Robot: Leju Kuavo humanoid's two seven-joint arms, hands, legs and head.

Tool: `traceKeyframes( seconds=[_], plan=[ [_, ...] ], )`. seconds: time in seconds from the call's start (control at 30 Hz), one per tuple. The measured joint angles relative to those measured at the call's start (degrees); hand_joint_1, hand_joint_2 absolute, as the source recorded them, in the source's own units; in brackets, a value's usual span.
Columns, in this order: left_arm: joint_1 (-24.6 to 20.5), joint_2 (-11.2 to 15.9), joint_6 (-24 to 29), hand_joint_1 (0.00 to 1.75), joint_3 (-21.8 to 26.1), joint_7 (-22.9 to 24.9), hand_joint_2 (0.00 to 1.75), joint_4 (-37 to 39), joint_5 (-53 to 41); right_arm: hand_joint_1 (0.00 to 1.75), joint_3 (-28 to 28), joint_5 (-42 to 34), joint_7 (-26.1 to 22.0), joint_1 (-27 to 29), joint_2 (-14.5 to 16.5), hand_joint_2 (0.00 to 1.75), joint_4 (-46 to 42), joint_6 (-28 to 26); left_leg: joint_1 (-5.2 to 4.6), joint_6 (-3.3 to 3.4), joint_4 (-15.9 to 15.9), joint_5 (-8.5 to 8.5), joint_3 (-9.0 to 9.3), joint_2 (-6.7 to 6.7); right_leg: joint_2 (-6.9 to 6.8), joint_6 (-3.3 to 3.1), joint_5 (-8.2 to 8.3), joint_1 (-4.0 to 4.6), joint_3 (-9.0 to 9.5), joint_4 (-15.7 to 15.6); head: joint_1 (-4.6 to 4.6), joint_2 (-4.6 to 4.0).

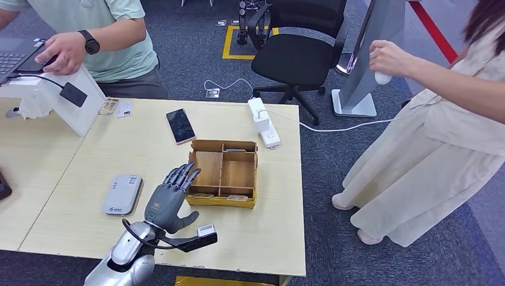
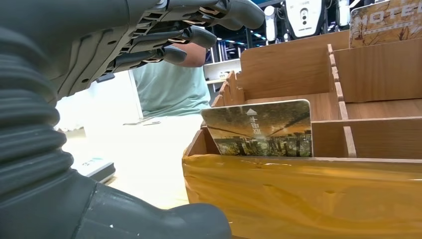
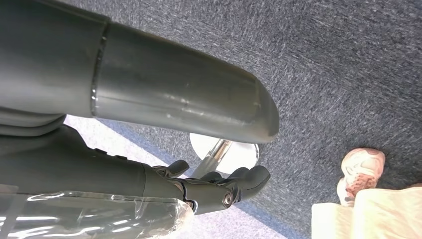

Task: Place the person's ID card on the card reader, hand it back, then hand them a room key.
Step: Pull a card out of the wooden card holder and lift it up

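**Office floor set up as a mock hotel front desk**

Grey carpet (image 1: pixel 333 161) with yellow floor marking, a black swivel chair (image 1: pixel 295 53), a laptop (image 1: pixel 12 56) and power strip (image 1: pixel 263 122) on the pale wooden desk (image 1: pixel 262 232); a wooden card box (image 1: pixel 227 173) just beyond the left hand (image 1: pixel 170 199).

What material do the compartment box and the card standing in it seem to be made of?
The compartment box looks like thin unpainted wood: visible grain, matte brown, with glossy yellowish tape wrinkled along its front wall. The card seems to be plastic: a thin, stiff sheet with rounded corners and a printed picture under a slight sheen, though coated paperboard is possible.
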Motion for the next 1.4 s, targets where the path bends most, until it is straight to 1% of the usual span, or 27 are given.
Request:
traceKeyframes(
  seconds=[0.3, 0.67, 1.1, 1.13, 1.17, 1.23, 1.27, 1.3, 1.4],
  plan=[
    [-0.05, -0.58, -0.25, 0.0, 0.0, -0.02, 1.75, 0.19, -0.01, 0.0, 0.2, 0.13, 0.05, -0.01, 0.0, 0.0, 0.0, 0.13, 0.0, 0.0, 0.0, 0.0, 0.0, 0.0, 0.0, 0.0, 0.0, 0.0, 0.0, 0.0, 0.0, 0.02],
    [-0.34, -1.29, -0.4, 0.0, 0.0, -0.01, 1.75, 2.34, 0.35, 0.0, 0.33, 0.11, 0.05, -0.05, 0.0, 0.0, 0.0, 0.43, 0.0, 0.0, 0.0, 0.0, 0.0, 0.0, 0.0, 0.0, 0.0, 0.0, 0.0, 0.0, 0.0, 0.02],
    [-1.88, -1.78, -0.03, 0.01, 0.0, 0.11, 1.75, 4.21, 0.01, 0.0, 0.55, 0.02, 0.05, -0.17, 0.0, 0.0, 0.0, 0.52, 0.0, 0.0, 0.0, 0.0, 0.0, 0.0, 0.0, 0.0, 0.0, 0.0, 0.0, 0.0, 0.0, 0.0],
    [-1.9, -1.81, 0.05, 0.11, 0.0, 0.15, 1.75, 4.26, 0.01, 0.0, 0.55, 0.01, 0.05, -0.18, 0.0, 0.0, 0.0, 0.52, 0.0, 0.0, 0.0, 0.0, 0.0, 0.0, 0.0, 0.0, 0.0, 0.0, 0.0, 0.0, 0.0, 0.0],
    [-1.92, -1.85, 0.15, 0.44, 0.0, 0.2, 1.75, 4.3, 0.01, 0.0, 0.56, -0.01, 0.05, -0.18, 0.0, 0.0, 0.0, 0.52, 0.0, 0.0, 0.0, 0.0, 0.0, 0.0, 0.0, 0.0, 0.0, 0.0, 0.0, 0.0, 0.0, 0.0],
    [-1.93, -1.85, 0.28, 1.24, 0.0, 0.2, 1.75, 4.3, 0.01, 0.0, 0.56, -0.06, 0.05, -0.18, 0.0, 0.0, 0.0, 0.5, 0.0, 0.0, 0.0, 0.0, 0.0, 0.0, 0.0, 0.0, 0.0, 0.0, 0.0, 0.0, 0.0, 0.01],
    [-1.93, -1.85, 0.34, 1.54, 0.0, 0.2, 1.75, 4.3, 0.03, 0.0, 0.56, -0.09, 0.05, -0.18, 0.0, 0.0, 0.0, 0.49, 0.0, 0.0, 0.0, 0.0, 0.0, 0.0, 0.0, 0.0, 0.0, 0.0, 0.0, 0.0, 0.0, 0.02],
    [-1.93, -1.85, 0.39, 1.62, 0.01, 0.19, 1.75, 4.29, 0.08, 0.0, 0.56, -0.1, 0.05, -0.18, 0.0, 0.0, 0.0, 0.47, 0.0, 0.0, 0.0, 0.0, 0.0, 0.0, 0.0, 0.0, 0.0, 0.0, 0.0, 0.0, 0.0, 0.02],
    [-1.92, -1.86, 0.52, 1.62, 0.02, 0.06, 1.75, 4.25, 0.36, 0.0, 0.58, -0.17, 0.05, -0.19, 0.0, 0.0, 0.0, 0.45, 0.0, 0.0, 0.0, 0.0, 0.0, 0.0, 0.0, 0.0, 0.0, 0.0, 0.0, 0.0, 0.0, 0.02]
  ],
)
